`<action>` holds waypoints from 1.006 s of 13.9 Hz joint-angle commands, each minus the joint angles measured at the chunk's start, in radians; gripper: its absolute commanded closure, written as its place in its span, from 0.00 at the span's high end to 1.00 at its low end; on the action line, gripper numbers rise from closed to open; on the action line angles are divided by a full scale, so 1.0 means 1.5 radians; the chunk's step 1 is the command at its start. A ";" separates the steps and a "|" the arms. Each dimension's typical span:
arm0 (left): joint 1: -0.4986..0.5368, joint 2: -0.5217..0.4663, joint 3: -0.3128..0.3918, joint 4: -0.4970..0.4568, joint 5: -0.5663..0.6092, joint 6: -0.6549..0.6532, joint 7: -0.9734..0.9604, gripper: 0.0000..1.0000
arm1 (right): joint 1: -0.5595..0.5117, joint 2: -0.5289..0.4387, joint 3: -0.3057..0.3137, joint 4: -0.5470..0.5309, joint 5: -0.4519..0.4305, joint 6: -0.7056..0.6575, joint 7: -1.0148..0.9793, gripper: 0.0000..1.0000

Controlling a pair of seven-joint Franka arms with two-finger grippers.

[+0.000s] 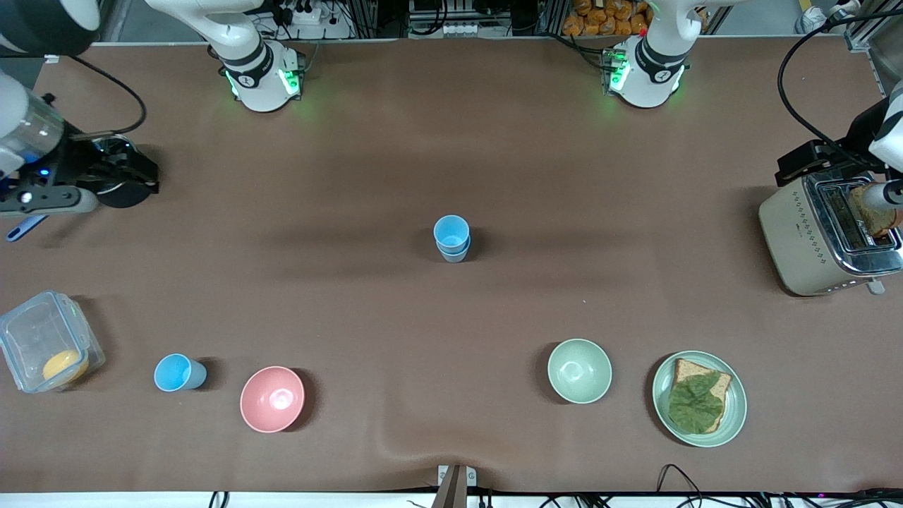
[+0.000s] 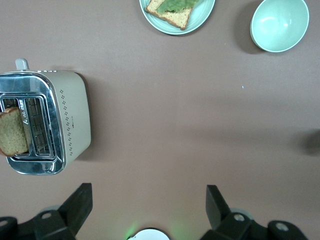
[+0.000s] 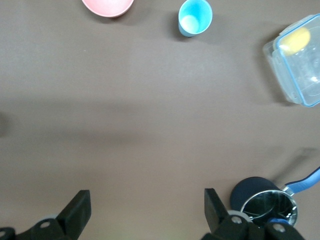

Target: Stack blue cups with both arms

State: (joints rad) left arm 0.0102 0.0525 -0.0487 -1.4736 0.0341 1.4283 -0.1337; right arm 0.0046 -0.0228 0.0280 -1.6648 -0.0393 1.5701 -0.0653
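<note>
Brown table (image 1: 451, 127), stacked blue cups (image 1: 451, 238) mid-table, left gripper (image 2: 150, 200) and right gripper (image 3: 145, 202) fingers released.

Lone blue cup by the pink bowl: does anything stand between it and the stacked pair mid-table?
Nothing visible does. The lone blue cup and the stacked pair have only bare table between them; the pink bowl sits nearer the camera, off that line.

A robotics lab staged as a kitchen: two white arm bases (image 1: 264, 77) glow green on a brown-covered surface (image 1: 451, 317), cables and power strips (image 1: 303, 14) along its edge, with a toaster (image 1: 825, 236) and bowls (image 1: 272, 398) as props.
</note>
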 commanded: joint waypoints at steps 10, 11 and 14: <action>0.014 -0.009 0.000 0.010 0.005 -0.018 -0.004 1.00 | -0.055 0.016 0.012 0.074 0.013 -0.027 -0.013 1.00; 0.014 -0.010 0.000 0.011 0.011 -0.018 -0.004 1.00 | -0.060 0.016 0.013 0.084 0.015 -0.029 -0.011 1.00; 0.014 -0.010 0.000 0.011 0.011 -0.018 -0.003 1.00 | -0.067 0.011 0.013 0.101 0.015 -0.056 -0.017 1.00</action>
State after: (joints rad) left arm 0.0278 0.0439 -0.0469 -1.4678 0.0370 1.4164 -0.1337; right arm -0.0619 -0.0141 0.0287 -1.5518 -0.0335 1.5218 -0.0765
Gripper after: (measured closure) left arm 0.000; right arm 0.000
